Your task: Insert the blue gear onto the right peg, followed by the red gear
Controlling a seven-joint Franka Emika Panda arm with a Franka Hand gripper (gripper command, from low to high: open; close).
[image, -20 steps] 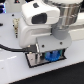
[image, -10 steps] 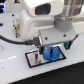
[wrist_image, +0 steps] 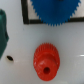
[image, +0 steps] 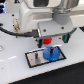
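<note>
Now the gripper [image: 46, 36] is hovering over the red gear [wrist_image: 46, 59], its fingers open; the blue gear [image: 51, 53] is sitting on the base plate [image: 33, 59] just beyond.

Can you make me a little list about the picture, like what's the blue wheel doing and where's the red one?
blue gear: lies on the grey plate
plate: flat, dark-edged, on the white table
red gear: on the white table, off the plate, apart from the blue gear
gripper: visible under the arm's white body in the exterior view; open
table: white
</note>
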